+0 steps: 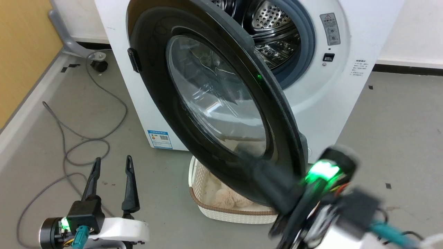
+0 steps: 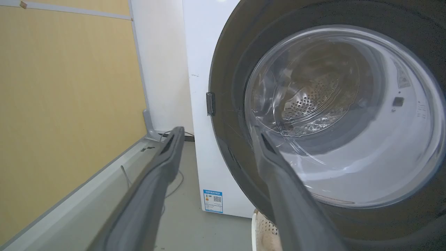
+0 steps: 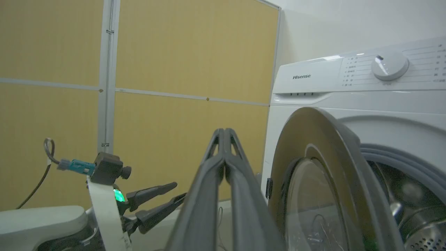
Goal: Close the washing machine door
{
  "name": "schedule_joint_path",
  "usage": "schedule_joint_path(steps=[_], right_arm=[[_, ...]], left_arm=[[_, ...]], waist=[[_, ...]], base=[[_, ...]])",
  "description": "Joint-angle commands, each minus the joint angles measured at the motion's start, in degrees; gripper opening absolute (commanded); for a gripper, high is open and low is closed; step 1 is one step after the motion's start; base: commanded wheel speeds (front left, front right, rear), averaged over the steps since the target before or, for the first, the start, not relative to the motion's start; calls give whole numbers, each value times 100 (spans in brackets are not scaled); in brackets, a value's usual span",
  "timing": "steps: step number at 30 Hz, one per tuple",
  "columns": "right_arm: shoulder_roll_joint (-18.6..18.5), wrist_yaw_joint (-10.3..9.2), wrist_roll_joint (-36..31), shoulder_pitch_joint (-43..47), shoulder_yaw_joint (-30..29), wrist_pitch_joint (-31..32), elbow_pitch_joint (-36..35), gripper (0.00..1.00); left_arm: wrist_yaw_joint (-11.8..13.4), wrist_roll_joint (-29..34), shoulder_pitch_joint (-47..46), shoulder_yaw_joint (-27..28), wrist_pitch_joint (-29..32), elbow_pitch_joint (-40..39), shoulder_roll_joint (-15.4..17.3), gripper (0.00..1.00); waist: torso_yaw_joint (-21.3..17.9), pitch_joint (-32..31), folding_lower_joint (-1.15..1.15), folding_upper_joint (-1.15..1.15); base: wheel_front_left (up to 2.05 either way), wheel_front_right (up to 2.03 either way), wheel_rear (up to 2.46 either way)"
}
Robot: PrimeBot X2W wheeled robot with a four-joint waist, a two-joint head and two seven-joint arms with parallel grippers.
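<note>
The washing machine [image 1: 328, 103] is a white front-loader whose steel drum [image 1: 273, 17] shows behind the half-open washing machine door [image 1: 155, 114]. The door is a glossy black disc with a clear glass bowl [image 1: 214, 100], hinged at its left. My right gripper [image 1: 258, 169] is blurred at the door's lower outer rim; I cannot tell if it touches. In the right wrist view my right gripper [image 3: 223, 131] is shut on nothing, and the door [image 3: 310, 139] stands just to its right. My left gripper [image 1: 111, 166] is open, low on the left, apart from the door.
A cream plastic basket [image 1: 221, 212] holding pale plush sits on the floor under the door. Grey cables [image 1: 86, 138] loop over the floor at the left. A yellow wall panel [image 1: 20, 52] and a grey skirting rail [image 1: 24, 114] bound the left side.
</note>
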Motion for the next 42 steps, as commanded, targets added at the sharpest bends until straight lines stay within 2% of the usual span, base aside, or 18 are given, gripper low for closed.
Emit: schedule_joint_path(steps=[1,6,11,15,26,35,42], right_arm=[[-128,5,-73,69,271,-18,241,0],[-328,5,-276,226,794,-18,939,0],[-408,5,-458,433,721,-18,1573,0],[-420,5,-569,517,365,-18,1989,0],[-220,5,-663,229,-1070,-18,2718,0],[-140,5,-772,-668,-2073,-18,3390,0],[-224,5,-1067,-1617,-2579,-18,4009,0]], left_arm=[[-40,49,81,30,-25,-4,-26,100],[-101,103,68,90,-25,-8,-101,100],[-154,140,60,153,-25,-7,-159,100],[-168,207,45,186,-25,0,-190,100],[-225,318,-167,54,-25,73,-268,100],[-221,345,-493,-115,-25,-26,-313,100],[-225,334,-771,-156,-25,-37,-327,100]], waist=[[-13,5,0,0],[-56,38,0,0],[-109,99,0,0],[-159,161,0,0],[-152,467,0,0],[-57,1011,0,0],[53,1409,0,0]], base=[[0,0,0],[0,0,0],[0,0,0],[0,0,0],[0,0,0],[0,0,0],[0,0,0]])
